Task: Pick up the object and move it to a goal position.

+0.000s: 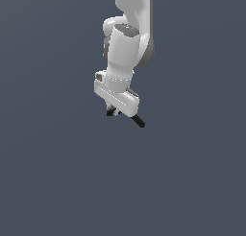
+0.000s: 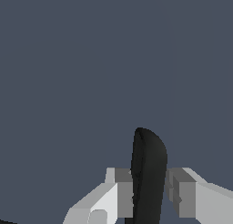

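Clamp (image 1: 138, 121): long axis slanted down toward exterior view's right. Wrist view showed gripper (image 2: 149, 191) pinching it (image 2: 148, 173) between both fingers.

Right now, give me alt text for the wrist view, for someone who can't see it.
A thin black object stands between two grey gripper fingers, which press against its sides. Behind it is plain dark blue-grey background, with nothing else visible.

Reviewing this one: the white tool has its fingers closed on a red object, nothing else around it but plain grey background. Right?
Not quite: the object is black, not red. The wrist view shows it as a dark rounded piece clamped between the tool's grey fingers; the exterior view shows black ends sticking out beneath. The rest stands.
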{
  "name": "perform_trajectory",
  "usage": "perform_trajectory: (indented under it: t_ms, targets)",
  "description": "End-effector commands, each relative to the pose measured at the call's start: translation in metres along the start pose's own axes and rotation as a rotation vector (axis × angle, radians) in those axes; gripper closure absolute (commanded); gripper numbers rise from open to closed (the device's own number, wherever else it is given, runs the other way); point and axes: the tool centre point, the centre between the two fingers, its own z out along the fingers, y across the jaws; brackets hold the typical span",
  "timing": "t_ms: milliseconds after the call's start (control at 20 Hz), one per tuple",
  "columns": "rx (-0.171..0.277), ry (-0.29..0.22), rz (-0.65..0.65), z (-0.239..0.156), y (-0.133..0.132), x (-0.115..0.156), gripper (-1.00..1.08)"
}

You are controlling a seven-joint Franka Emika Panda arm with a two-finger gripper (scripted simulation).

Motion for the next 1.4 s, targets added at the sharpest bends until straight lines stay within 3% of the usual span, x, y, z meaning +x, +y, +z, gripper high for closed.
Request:
perform_trajectory:
  t_ms: [0,550,950,1350]
  targets:
    - [0.0,0.002,0.001,-0.022,-0.007,-0.001,1.08]
    - [0.0,0.003,-0.001,-0.069,-0.026,-0.005,1.08]
    - [-0.001,0.002,-0.002,-0.074,-0.026,-0.006,1.08]
    - [-0.002,0.002,-0.002,-0.111,-0.026,-0.011,1.08]
